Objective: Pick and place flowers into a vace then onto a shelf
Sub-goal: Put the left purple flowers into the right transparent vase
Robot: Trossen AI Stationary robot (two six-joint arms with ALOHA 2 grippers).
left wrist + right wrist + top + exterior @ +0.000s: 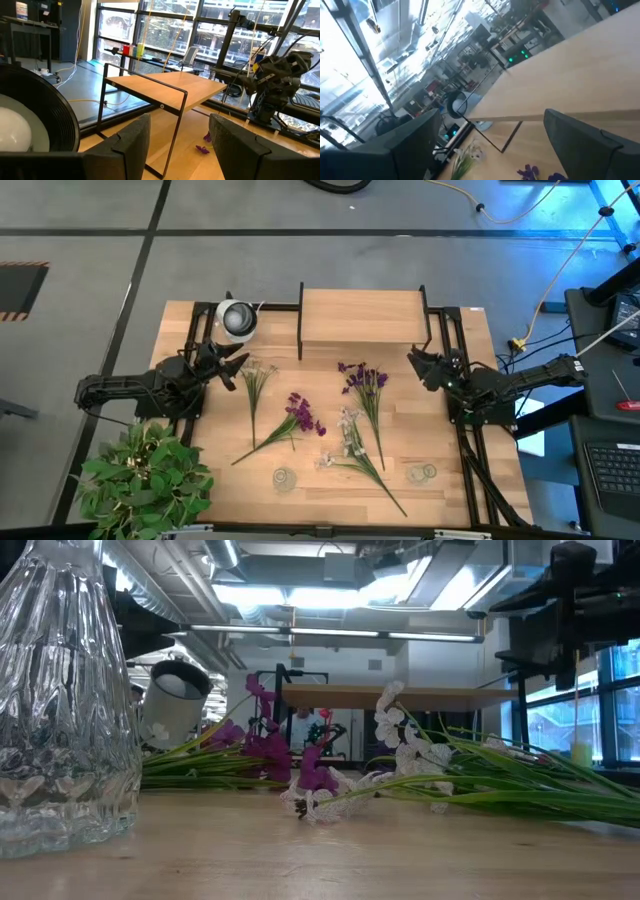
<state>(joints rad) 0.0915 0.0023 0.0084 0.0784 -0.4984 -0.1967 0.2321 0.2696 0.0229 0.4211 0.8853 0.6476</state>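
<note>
High view shows you flowers [300,418] fanned across the surface [440,430], stems apart for easy picking; left gripper [232,368] and right gripper [418,365] flank the shelf [360,315], jaws apart, empty.

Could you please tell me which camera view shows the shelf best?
The high view: the whole shelf shows from above, between both arms. The left wrist view shows its board and one frame end; the right wrist view part of the board and one frame end; the low view just its edge behind the flowers.
</note>
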